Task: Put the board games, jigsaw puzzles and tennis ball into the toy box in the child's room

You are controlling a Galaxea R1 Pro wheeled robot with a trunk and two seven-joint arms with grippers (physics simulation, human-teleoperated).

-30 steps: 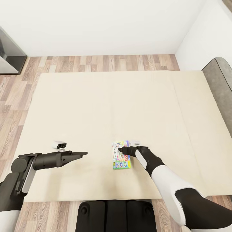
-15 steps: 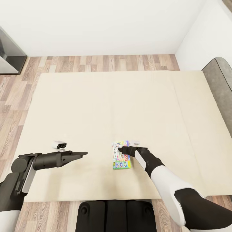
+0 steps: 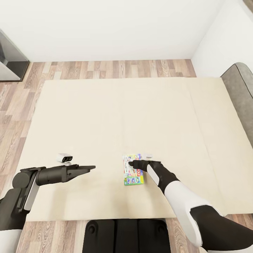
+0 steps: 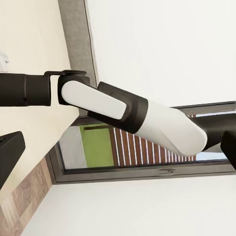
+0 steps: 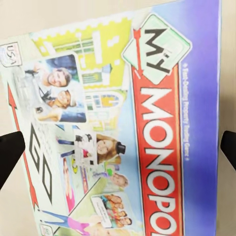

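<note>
Head view looks down on the wide beige bed (image 3: 105, 116) with wood-plank floor (image 3: 105, 68) around it and a grey padded headboard (image 3: 242, 91) at the right edge. Lying flat on the mattress near the front edge is the thin rectangular board game box (image 3: 133, 169), white, green and blue from up here.

Right wrist view gets really close to that box (image 5: 118, 123): big white "MONOPOLY" letters on a red band, a green "My" badge, a blue-purple strip along one side, a yellow house drawing and little photos of kids and families on a pale green part with a red "GO" arrow. It lies tilted across that picture, with bare mattress showing past its edges.

The right end effector (image 3: 130, 163) sits right over the box's upper half in the head view, and its two dark fingertips (image 5: 11, 156) stand wide apart either side of the box, not clamped on anything.

The left end effector (image 3: 92, 167) hangs over the mattress well left of the box, holding nothing; its fingers stand wide apart.
</note>
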